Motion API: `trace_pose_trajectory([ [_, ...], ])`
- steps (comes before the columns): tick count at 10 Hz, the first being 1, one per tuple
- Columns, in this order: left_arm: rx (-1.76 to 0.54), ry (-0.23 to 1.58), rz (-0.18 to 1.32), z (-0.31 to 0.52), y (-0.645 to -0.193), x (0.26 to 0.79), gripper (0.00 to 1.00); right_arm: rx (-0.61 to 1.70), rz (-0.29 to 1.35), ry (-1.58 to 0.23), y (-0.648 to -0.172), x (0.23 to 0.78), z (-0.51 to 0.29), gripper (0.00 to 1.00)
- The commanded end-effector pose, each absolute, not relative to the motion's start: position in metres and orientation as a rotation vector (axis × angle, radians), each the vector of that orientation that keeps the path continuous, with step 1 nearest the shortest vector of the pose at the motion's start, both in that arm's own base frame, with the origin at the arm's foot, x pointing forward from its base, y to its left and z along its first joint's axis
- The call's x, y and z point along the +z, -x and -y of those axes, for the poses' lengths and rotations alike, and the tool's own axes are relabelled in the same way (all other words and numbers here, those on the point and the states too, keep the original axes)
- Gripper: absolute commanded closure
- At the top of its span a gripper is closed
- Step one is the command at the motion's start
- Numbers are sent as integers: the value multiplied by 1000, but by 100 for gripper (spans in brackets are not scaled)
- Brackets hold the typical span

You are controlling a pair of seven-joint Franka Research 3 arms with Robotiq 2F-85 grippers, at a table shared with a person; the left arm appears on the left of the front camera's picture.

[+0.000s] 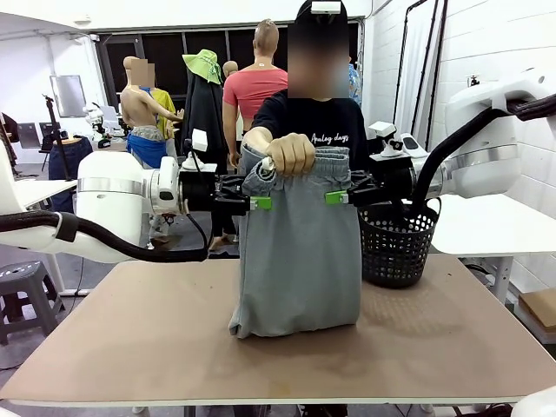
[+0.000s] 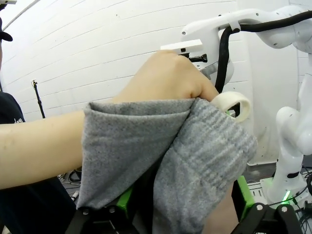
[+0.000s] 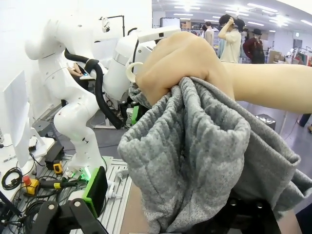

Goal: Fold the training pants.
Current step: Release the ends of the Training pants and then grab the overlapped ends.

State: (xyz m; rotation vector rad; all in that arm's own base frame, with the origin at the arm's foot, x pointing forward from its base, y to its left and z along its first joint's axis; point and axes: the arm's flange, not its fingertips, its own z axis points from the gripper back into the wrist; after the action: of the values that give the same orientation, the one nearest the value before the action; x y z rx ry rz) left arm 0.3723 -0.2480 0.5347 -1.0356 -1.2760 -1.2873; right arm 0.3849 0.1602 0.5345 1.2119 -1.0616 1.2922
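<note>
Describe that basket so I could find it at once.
Start at the brown table. Toward its far right, beside the hanging grey training pants, stands the black mesh basket. It alone is dark and full of holes.

training pants (image 1: 300,252) hang from person's hand (image 1: 291,154) over table (image 1: 130,347) middle, lower end resting on it | left gripper (image 1: 261,203) at their left edge, right gripper (image 1: 336,197) at their right, possibly touching | basket (image 1: 397,248) right of them, by far edge
</note>
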Motion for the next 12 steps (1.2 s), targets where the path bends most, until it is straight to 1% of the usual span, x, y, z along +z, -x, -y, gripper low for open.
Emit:
trace_pose_trajectory([
  [1, -1246, 1070, 1283, 241, -364, 535, 0, 1307, 1055, -1151, -384, 534, -158, 0],
  [4, -1216, 1033, 1258, 231, -358, 533, 0, 1281, 1070, -1125, -380, 531, -145, 0],
  [8, -1170, 986, 1277, 214, -351, 531, 0, 1205, 1106, -1119, -377, 530, -126, 0],
  [12, -1157, 982, 1274, 214, -353, 529, 0, 1164, 1134, -1101, -371, 530, -111, 0],
])
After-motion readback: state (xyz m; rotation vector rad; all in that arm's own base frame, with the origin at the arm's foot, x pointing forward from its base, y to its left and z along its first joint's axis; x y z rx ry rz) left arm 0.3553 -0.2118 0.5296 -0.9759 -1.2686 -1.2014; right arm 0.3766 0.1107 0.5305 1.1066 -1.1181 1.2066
